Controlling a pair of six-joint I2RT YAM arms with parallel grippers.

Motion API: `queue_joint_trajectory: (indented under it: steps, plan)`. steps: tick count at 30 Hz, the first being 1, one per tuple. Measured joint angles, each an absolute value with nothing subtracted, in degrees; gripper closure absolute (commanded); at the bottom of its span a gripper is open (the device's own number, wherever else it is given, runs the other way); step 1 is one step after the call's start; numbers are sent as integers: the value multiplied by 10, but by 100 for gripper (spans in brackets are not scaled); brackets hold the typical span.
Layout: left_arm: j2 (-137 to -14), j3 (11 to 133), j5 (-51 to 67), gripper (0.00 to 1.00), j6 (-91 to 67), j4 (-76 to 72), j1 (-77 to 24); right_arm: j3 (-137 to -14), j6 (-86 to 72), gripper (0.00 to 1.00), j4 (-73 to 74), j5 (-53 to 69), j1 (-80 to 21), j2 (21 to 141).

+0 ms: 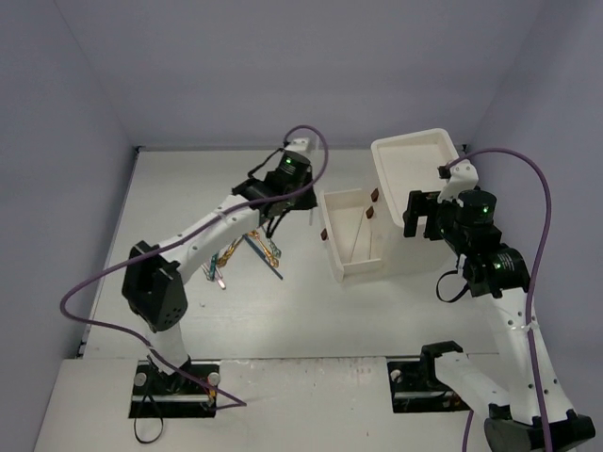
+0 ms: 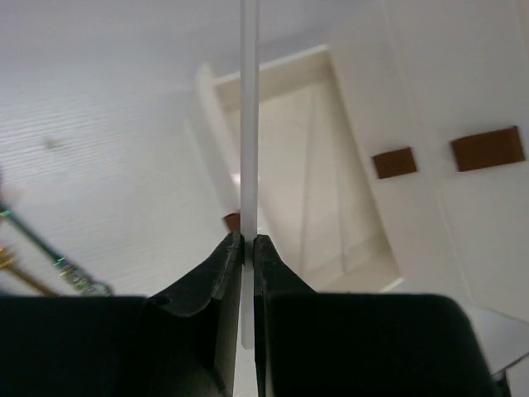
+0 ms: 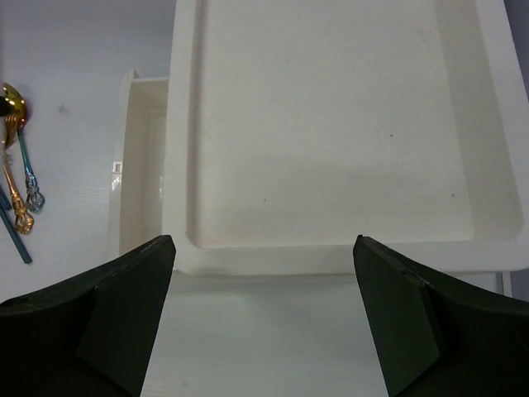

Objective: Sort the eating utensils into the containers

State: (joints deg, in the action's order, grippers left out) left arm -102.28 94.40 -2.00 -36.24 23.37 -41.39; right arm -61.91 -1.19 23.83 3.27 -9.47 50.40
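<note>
My left gripper [image 2: 248, 238] is shut on a thin silver chopstick-like rod [image 2: 249, 116], which sticks straight out ahead of the jaws toward an open white drawer [image 2: 273, 70]. Another silver rod [image 2: 307, 182] lies inside that drawer [image 1: 332, 247]. In the top view the left gripper [image 1: 281, 205] hovers just left of the drawer. More utensils [image 1: 252, 250], gold and teal-handled, lie on the table under the left arm and show as utensils [image 3: 21, 186] at the left of the right wrist view. My right gripper [image 3: 263, 241] stands open and holds nothing, facing the drawer unit [image 3: 331, 124].
The tall white drawer unit [image 1: 415, 165] lies at the back right, with brown handles [image 2: 488, 149] showing on its drawers. The right gripper [image 1: 416, 215] hangs just right of the open drawer. Grey walls close in the table on three sides.
</note>
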Motion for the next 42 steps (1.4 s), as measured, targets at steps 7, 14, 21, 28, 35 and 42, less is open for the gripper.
queue_joint_trajectory:
  steps: [7,14,21,28,35,42]
  plan:
    - [-1191,1076,35,100,-348,231,-479,-621,-12,12,238,33,-96,505]
    - [-1247,1096,39,97,-354,273,-503,-621,-12,11,238,32,-98,494]
    - [-1217,1051,26,65,-365,285,-511,-621,-12,10,238,32,-98,482]
    - [-1156,1015,-3,58,-351,310,-514,-621,-12,9,238,31,-98,483]
    - [-1006,903,-62,49,-381,317,-485,-621,-12,9,238,29,-98,483]
    - [-909,708,-94,46,-465,286,-379,-621,-12,9,238,29,-98,484]
